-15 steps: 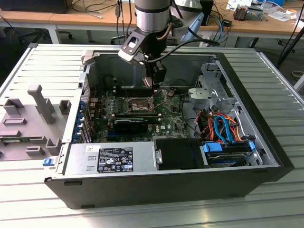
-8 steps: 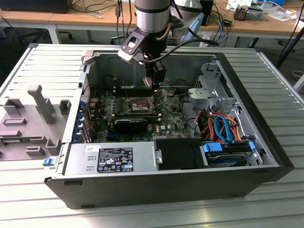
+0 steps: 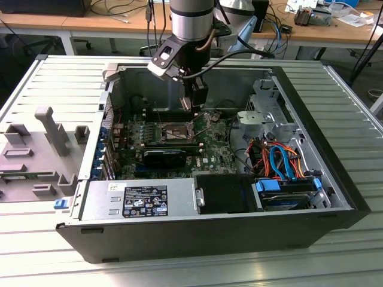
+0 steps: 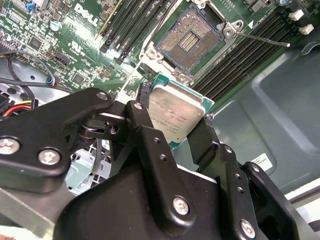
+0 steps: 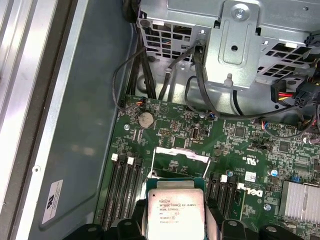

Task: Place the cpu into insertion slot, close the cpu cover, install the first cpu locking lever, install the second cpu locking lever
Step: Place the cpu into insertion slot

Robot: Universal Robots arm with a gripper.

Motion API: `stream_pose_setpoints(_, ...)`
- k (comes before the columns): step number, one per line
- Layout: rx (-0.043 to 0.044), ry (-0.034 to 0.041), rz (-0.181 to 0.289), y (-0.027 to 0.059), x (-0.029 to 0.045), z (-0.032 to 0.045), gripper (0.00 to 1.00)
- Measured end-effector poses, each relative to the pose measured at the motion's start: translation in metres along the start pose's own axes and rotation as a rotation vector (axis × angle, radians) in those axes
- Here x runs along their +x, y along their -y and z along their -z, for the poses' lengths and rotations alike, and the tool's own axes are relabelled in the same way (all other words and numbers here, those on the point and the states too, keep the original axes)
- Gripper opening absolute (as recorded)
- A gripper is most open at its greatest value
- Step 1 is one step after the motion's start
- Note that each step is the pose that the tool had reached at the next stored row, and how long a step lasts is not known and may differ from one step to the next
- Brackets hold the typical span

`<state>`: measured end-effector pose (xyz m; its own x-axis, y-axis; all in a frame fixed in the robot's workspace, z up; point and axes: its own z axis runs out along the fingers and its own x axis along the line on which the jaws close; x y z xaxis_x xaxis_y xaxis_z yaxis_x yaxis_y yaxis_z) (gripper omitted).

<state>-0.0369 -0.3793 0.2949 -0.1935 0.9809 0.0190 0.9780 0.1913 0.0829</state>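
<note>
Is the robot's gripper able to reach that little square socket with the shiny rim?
Probably yes. The black gripper, shut on the square silver-topped cpu, hangs close to the silvery-rimmed square insertion slot. Its dark centre lies bare, and the thin silvery cpu cover seems swung up.

In the exterior view the arm (image 3: 192,21) is hanging from the 12 o'clock edge, nearly vertical, with its silver-grey wrist segment pointing toward 6 o'clock. A camera bracket (image 3: 163,60) is jutting from the wrist toward 8 o'clock, and a black cable (image 3: 239,52) is looping off toward 3 o'clock. The gripper (image 3: 194,110) is pointing straight down. In both wrist views its black fingers (image 4: 142,120) are pinching the cpu (image 5: 175,207) by two opposite edges.
</note>
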Motion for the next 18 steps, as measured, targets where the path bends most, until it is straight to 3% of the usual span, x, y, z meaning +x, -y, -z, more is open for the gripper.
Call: stream_pose_setpoints(18,-0.0013,0.0056,-0.068,0.0001,0.0000,-0.0013,0.55)
